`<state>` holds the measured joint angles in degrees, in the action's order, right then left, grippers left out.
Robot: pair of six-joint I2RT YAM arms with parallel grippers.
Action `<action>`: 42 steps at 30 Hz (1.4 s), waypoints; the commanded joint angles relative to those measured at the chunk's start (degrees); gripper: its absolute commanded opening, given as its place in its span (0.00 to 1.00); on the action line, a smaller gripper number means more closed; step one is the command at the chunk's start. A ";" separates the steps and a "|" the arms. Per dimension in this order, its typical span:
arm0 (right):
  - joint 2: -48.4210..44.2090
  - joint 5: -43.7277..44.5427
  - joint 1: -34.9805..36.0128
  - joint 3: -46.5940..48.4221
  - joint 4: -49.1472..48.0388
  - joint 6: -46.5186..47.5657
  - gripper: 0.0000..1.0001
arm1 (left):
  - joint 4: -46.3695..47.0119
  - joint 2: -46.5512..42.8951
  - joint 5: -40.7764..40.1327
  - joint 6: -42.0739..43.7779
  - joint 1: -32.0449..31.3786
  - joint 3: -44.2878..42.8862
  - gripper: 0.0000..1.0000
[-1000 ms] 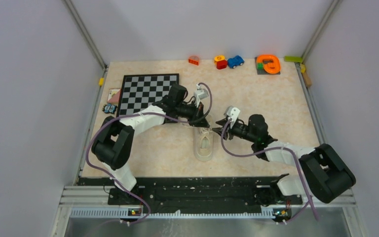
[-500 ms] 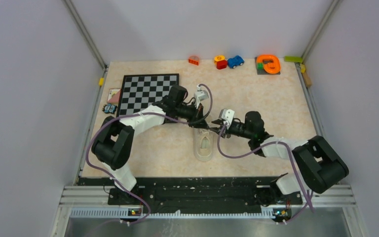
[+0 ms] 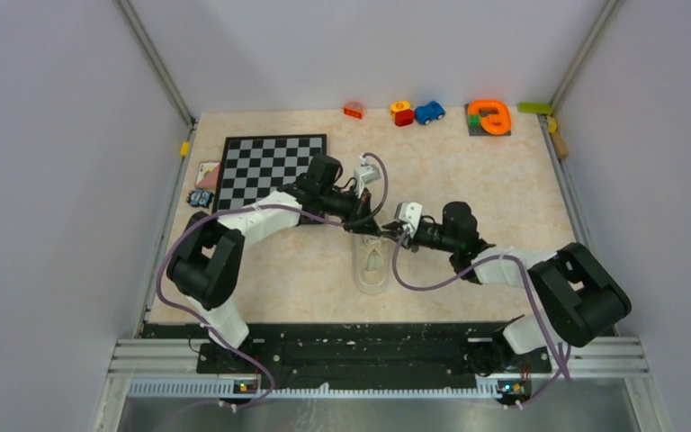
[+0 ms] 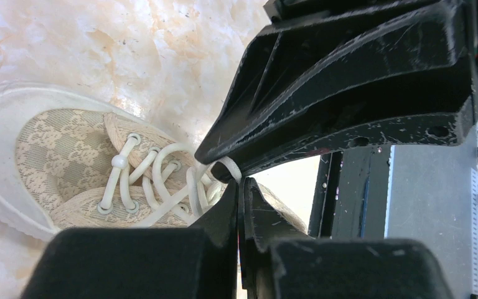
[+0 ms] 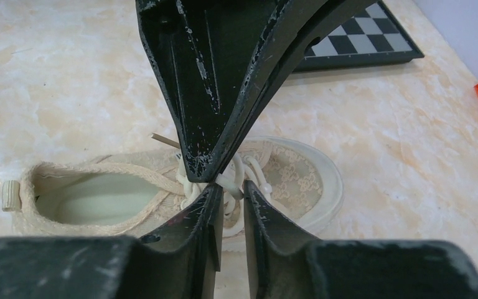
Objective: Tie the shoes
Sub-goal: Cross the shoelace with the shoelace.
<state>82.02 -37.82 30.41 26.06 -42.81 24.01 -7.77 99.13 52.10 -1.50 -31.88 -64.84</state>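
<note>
While the left gripper point(image 4: 239, 182) stays pressed shut, the right gripper point(image 5: 230, 190) has slid in, its gap narrowing round the sneaker's point(image 5: 305, 177) laces point(image 4: 162, 177), a handover by my reckoning.

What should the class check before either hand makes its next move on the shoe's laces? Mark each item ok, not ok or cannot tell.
1. Shoe resting sole-down, opening upward: ok.
2. Left hand shut, tips down among the laces: ok.
3. Left hand really pinching a lace: cannot tell; the tips hide the contact.
4. A lace strand lies in the gap of the right hand: ok.
5. Right hand closed on that strand: not ok; its fingers stand apart.
6. Bow formed: not ok; no bow in view.
</note>
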 commanded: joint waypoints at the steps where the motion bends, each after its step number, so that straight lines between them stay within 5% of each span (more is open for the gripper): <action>1: 0.77 -2.35 1.13 3.62 0.20 1.69 0.11 | 0.53 -1.21 1.82 0.97 0.06 -2.14 0.00; 5: -0.30 -1.42 1.18 2.74 -0.06 0.58 0.00 | 0.55 -2.41 0.31 0.97 0.07 -1.43 0.04; 15: -3.66 0.74 1.58 2.08 2.40 -4.90 0.00 | -0.34 -15.99 -16.17 -1.17 -0.19 7.10 0.40; 28: -3.33 1.17 1.93 2.61 3.92 -8.69 0.00 | -6.54 -17.23 -37.97 -2.16 -9.51 7.14 0.40; 42: -2.71 0.82 1.93 3.08 4.13 -9.07 0.00 | -8.72 -12.49 -39.88 -2.75 -11.32 2.23 0.41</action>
<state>79.77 -36.12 31.46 27.20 -37.60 15.27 -17.80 86.41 12.47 -4.38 -42.87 -59.90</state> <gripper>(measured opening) 0.014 0.410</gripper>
